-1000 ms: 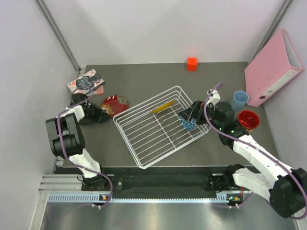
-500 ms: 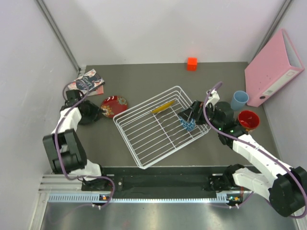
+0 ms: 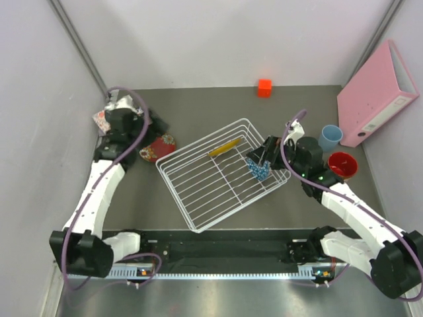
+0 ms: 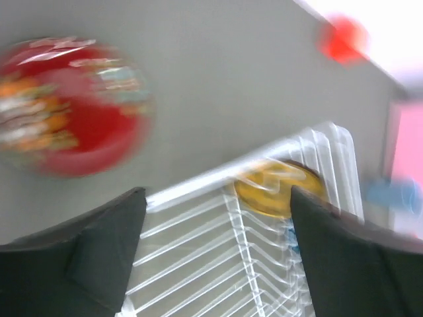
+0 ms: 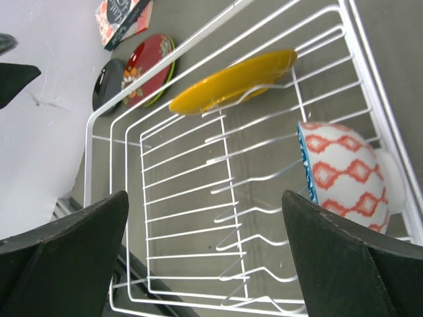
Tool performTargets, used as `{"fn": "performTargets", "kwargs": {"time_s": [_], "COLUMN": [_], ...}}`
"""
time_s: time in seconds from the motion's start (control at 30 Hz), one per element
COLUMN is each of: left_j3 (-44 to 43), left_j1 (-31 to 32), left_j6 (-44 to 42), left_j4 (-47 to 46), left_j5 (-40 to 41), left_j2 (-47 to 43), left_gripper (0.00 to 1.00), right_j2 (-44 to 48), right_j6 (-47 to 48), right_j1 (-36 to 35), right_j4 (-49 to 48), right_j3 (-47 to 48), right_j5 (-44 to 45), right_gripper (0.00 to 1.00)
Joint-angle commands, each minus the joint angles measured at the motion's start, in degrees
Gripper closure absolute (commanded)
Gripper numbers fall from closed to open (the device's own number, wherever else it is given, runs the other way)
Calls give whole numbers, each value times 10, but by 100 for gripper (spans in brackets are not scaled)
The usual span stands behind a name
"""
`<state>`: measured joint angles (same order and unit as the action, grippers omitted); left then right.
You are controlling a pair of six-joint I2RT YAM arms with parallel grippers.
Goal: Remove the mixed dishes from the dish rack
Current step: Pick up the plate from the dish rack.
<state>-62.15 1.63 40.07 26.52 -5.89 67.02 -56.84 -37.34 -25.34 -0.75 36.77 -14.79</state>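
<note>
The white wire dish rack [image 3: 198, 198] sits mid-table. A yellow plate [image 3: 225, 146] [image 5: 231, 80] [image 4: 277, 188] and a blue patterned bowl [image 3: 259, 170] [image 5: 344, 175] stand in it. A reddish plate [image 3: 158, 146] [image 4: 69, 105] lies on the table left of the rack, with a black plate [image 5: 109, 82] beside it. A light blue cup [image 3: 329, 137] and a red cup [image 3: 342, 165] stand to the right. My left gripper [image 3: 155, 122] [image 4: 217, 198] hangs open and empty above the reddish plate. My right gripper [image 3: 268, 153] [image 5: 205, 198] is open and empty by the bowl.
A pink binder [image 3: 377, 96] leans at the back right. An orange-red cube [image 3: 264, 87] sits at the far edge. A patterned booklet [image 3: 106, 115] [image 5: 122, 16] lies at the far left under my left arm.
My left gripper has opened wide, risen from the table beside the reddish plate and swung toward the far side. The right arm has stayed in place.
</note>
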Motion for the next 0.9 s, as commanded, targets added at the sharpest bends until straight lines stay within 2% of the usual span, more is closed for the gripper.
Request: {"fn": "performTargets", "kwargs": {"time_s": [0.0, 0.13, 0.17, 0.23, 0.27, 0.3, 0.33, 0.37, 0.4, 0.57, 0.73, 0.87], "left_j3": [-40, -55, -57, -61, -65, -62, -57, -55, -50, -22, -25, -37], "left_j1": [132, 217, 256, 297, 343, 366, 383, 400, 401, 402, 401, 402], "left_j6": [-96, -207, -225, -301, -334, -365, -432, -454, -474, -503, -535, -556], "left_j4": [-112, -154, -163, -176, -176, -176, -195, -200, -208, -286, -292, -277], "left_j5": [16, -49, -48, -22, 3, 75, 77, 72, 36, 19, 36, 48], "left_j2": [-15, 47, 61, 100, 113, 135, 144, 152, 166, 188, 217, 245], "left_gripper": [1, 1, 1, 1, 1, 1, 1, 1, 1, 2, 6, 14], "right_j2": [13, 17, 18, 21, 22, 23, 24, 26, 27, 36, 33, 29], "right_j6": [31, 39, 39, 37, 35, 35, 34, 35, 34, 38, 39, 38], "right_j1": [-1, -1, -1, -1, -1, -1, -2, -2, -1, -1, -1, -1], "right_j4": [24, 46, 51, 51, 54, 54, 56, 57, 58, 68, 65, 64], "right_j3": [68, 100, 106, 109, 109, 110, 109, 107, 105, 102, 95, 91], "right_j5": [32, 52, 58, 62, 65, 66, 68, 70, 73, 87, 88, 87], "right_gripper": [2, 2, 2, 2, 1, 2, 1, 2, 2, 1, 1, 1]}}
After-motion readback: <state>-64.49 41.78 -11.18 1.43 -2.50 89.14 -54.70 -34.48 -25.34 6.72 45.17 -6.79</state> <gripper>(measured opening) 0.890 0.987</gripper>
